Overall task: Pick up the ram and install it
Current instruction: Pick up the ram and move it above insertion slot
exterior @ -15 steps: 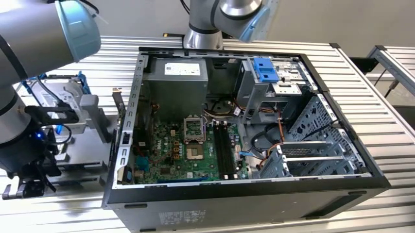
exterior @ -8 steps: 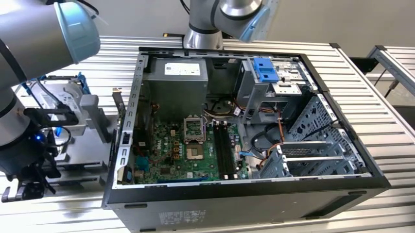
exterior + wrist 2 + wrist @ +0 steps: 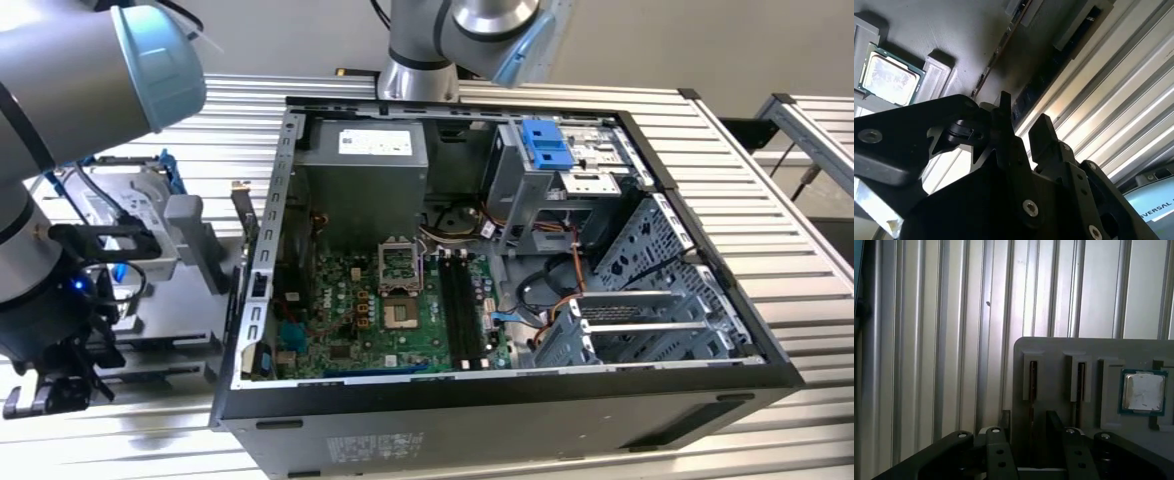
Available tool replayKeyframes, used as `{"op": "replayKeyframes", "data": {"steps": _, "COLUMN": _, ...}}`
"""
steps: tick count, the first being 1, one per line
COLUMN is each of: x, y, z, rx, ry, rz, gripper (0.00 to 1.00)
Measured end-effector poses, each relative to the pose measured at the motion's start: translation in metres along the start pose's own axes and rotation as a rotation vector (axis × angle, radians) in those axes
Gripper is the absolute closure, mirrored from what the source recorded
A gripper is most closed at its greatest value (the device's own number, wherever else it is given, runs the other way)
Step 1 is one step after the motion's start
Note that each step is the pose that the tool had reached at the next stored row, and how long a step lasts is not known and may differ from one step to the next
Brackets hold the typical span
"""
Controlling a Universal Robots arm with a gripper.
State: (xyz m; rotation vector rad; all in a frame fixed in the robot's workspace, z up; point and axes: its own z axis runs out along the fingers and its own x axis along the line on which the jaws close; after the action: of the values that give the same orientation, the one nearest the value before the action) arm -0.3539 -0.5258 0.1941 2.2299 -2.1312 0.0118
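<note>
Black fingers (image 3: 1054, 423) of the gripper (image 3: 1030, 421) stand spread in the first wrist view, one on either side of the ram (image 3: 1033, 382); the ram stands on edge in a slot of the grey tray (image 3: 1054, 347) on the ribbed worktop (image 3: 929, 340); a processor chip (image 3: 1143, 391) lies in the same tray; the open computer case (image 3: 754, 345) sits right beside the tray, filling the exterior view's middle and right.

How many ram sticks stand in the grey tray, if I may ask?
2: one ram in line with the gripper, the other nearer the processor; more may be hidden.
</note>
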Motion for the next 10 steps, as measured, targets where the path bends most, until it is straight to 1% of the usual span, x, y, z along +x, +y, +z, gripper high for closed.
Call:
{"op": "replayKeyframes", "data": {"steps": 1, "x": 0.0001, "y": 0.0, "z": 0.0, "rx": 0.0, "ry": 0.0, "rz": 0.0, "gripper": 0.0}}
{"op": "replayKeyframes", "data": {"steps": 2, "x": 0.0002, "y": 0.0, "z": 0.0001, "rx": -0.0001, "ry": 0.0, "rz": 0.0, "gripper": 1.0}}
{"op": "replayKeyframes", "data": {"steps": 10, "x": 0.0012, "y": 0.0001, "z": 0.0003, "rx": -0.0002, "ry": 0.0, "rz": 0.0, "gripper": 1.0}}
